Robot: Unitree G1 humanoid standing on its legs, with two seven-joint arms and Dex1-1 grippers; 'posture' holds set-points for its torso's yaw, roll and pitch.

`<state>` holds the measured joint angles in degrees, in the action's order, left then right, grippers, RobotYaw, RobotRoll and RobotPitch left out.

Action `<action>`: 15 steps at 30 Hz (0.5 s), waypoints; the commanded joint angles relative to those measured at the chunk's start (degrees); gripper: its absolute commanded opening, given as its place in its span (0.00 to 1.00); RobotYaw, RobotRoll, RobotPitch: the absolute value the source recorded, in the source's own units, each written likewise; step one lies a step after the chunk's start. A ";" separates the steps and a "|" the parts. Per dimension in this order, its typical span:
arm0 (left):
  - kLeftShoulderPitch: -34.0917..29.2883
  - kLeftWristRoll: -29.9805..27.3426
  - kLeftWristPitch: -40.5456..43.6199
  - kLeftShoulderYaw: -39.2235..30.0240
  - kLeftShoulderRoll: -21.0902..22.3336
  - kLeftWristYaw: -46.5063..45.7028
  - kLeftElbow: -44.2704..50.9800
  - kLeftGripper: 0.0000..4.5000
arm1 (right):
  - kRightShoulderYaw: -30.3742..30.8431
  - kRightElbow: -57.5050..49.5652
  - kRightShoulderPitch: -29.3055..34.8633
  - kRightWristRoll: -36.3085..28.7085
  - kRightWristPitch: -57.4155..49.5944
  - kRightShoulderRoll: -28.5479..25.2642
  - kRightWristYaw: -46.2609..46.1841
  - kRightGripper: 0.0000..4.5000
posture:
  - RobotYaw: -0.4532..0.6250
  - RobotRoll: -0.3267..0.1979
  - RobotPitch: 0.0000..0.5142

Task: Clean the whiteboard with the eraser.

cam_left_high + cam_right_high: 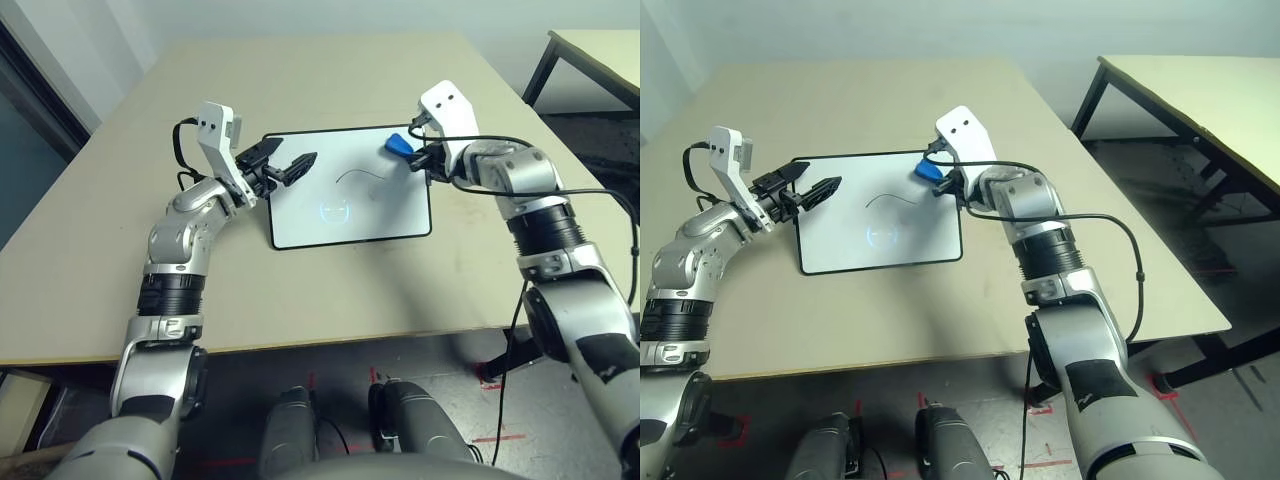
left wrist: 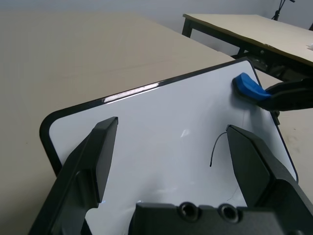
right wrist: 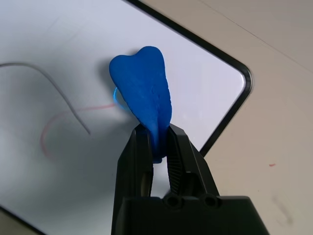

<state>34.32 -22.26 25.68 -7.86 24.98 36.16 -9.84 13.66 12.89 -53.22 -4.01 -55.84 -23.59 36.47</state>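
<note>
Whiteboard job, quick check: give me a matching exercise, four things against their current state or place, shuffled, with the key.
Things:
1. eraser
2. left gripper
3. whiteboard
4. pen line

States:
A. lies flat on the tan table
B. open, over the board's left edge
C. pinched in the right gripper at the board's far right corner
D. dark curve, not yet wiped

Pairs: 1-C, 2-B, 3-A, 4-D

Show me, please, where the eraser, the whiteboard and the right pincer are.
eraser [image 3: 142,90], right wrist view, its broad blue face.
whiteboard [image 1: 350,225], left eye view, bare white surface.
right pincer [image 3: 157,142], right wrist view, between its fingertips.
</note>
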 commanded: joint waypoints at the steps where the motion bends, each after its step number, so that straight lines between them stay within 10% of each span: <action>1: -1.69 -0.41 1.73 -1.38 1.80 -0.52 2.31 1.00 | 6.79 -10.49 7.34 -2.50 -11.70 -1.95 3.06 0.09 | 0.34 0.62 0.28; 15: -4.82 -1.64 4.93 -2.25 2.54 -1.88 7.70 1.00 | 2.48 2.60 -5.39 0.34 -5.38 0.00 -3.89 0.09 | 0.35 0.62 0.32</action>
<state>30.37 -23.25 29.79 -10.14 27.68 34.51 -3.17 16.17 12.60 -58.81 -4.79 -62.11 -23.50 33.57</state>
